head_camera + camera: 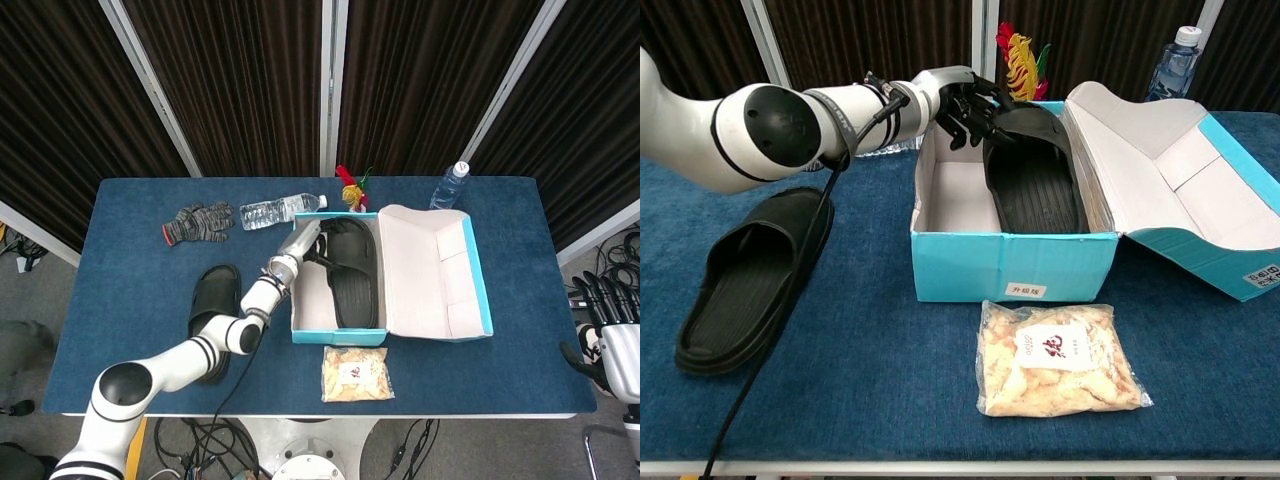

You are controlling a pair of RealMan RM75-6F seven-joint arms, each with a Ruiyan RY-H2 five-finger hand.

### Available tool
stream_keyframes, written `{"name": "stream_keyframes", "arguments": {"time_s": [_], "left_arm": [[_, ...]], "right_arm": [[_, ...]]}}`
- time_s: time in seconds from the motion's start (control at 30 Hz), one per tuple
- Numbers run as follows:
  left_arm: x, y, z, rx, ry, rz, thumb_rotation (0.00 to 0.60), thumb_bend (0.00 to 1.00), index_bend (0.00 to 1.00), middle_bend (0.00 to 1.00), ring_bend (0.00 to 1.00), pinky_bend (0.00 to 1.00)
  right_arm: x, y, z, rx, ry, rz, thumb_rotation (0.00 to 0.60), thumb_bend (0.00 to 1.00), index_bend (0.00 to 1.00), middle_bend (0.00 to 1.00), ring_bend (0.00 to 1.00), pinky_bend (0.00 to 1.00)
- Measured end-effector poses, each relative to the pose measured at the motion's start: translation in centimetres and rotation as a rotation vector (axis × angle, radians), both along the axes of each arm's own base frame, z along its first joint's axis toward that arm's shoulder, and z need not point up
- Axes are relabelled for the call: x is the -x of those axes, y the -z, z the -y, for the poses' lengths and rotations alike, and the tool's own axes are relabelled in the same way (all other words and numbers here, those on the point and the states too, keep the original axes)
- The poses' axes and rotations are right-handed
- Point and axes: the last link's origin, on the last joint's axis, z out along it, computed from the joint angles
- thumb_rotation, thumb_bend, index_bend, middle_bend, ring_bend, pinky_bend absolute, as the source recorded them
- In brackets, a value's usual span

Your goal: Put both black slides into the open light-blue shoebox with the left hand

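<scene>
One black slide [350,270] [1032,172] lies inside the open light-blue shoebox [338,333] [1012,265], against its right wall. My left hand [308,243] [968,104] grips the strap end of that slide at the box's far left corner. The other black slide [212,318] [752,275] rests flat on the blue table, left of the box and under my left forearm. My right hand [606,335] hangs off the table's right edge with its fingers apart, holding nothing.
The box lid [440,270] [1185,170] lies open to the right. A snack bag [354,374] [1058,357] sits before the box. Behind it are a lying water bottle [280,210], grey gloves [196,222], a red-yellow toy [350,187] [1016,50] and an upright bottle [450,186] [1170,62].
</scene>
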Motion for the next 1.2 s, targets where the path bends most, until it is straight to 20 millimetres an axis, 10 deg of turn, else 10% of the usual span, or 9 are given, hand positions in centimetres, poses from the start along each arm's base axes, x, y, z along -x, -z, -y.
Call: {"name": "stream_keyframes", "arguments": {"time_s": [0.57,0.8,1.2], "left_arm": [[0.4,2.1,0.8,0.035,0.008,-0.069,0.6,0.0,0.39,0.45,0.63,0.77],[0.2,2.1,1.0,0.014,0.038,-0.095,0.6,0.0,0.11,0.14,0.24,0.64],[-0.7,-0.5,1.3,-0.173,0.164,-0.161,0.6,0.0,0.09,0.04,0.06,0.38]], "right_arm": [[-0.1,-0.2,-0.2,0.007,0.003,-0.008,0.6,0.15,0.0,0.05,0.0,0.02],[-0.2,-0.2,-0.3,0.009,0.001,-0.01,0.6,0.15,0.0,0.05,0.0,0.02],[-0.3,-0.2,-0.6,0.013,-0.013,-0.003,0.6,0.15,0.0,0.05,0.0,0.02]]}}
